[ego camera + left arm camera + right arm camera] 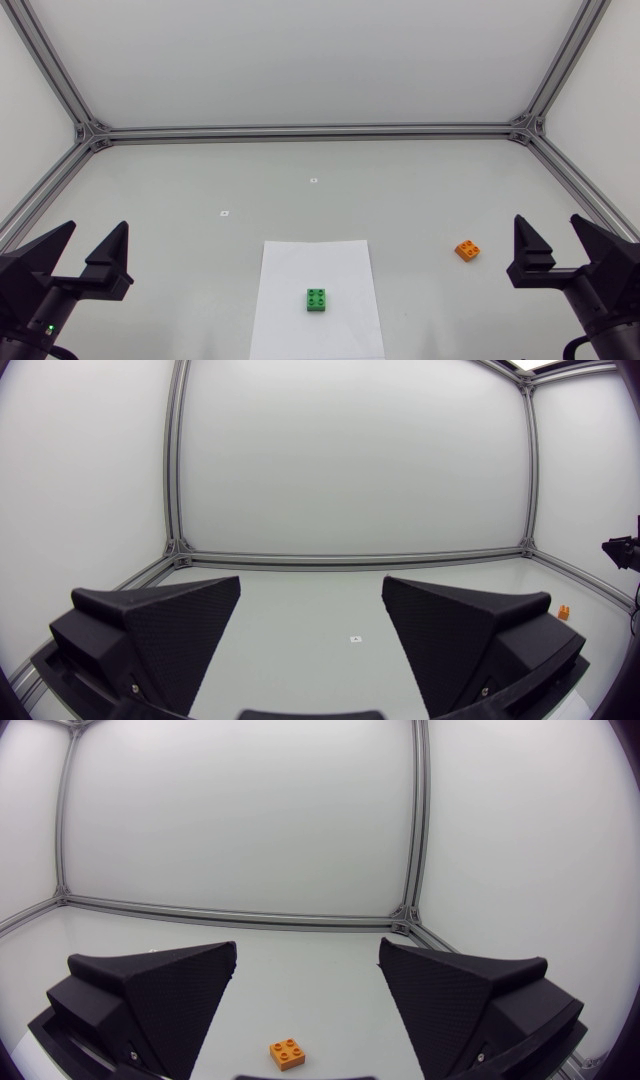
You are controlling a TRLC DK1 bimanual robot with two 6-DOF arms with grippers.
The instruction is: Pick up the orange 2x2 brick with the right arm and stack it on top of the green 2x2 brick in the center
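My left gripper [98, 225] sits at 8 o'clock on the table and my right gripper [547, 220] sits at 4 o'clock. Both are matte black. Each has two fat wedge fingers that end in points. Up close, the inner faces of the fingers [185, 625] look bumpy, like tiny dots. The fingers of both grippers are spread wide apart and nothing is between them.

The orange 2x2 brick [467, 250] is a small plastic block with four round bumps on top. It lies flat on the bare table and is turned a little. From the green 2x2 brick [317, 300] it is at 2 o'clock, well apart. In my right wrist view the orange brick [288, 1054] lies just ahead of my right gripper [307, 948], in line with the gap, and touches neither finger. In my left wrist view it shows far off as a tiny orange spot [563, 613], past my left gripper [312, 585].

The green brick is shiny plastic with four bumps too. It sits on a white paper sheet [300, 265] at 6 o'clock.

The table [180, 190] is smooth and pale grey. Silver metal rails [310, 130] run along its edges. Two tiny white square marks [313, 180] [224, 213] lie at 12 and 10 o'clock from the sheet. Any writing on them is too small to read.
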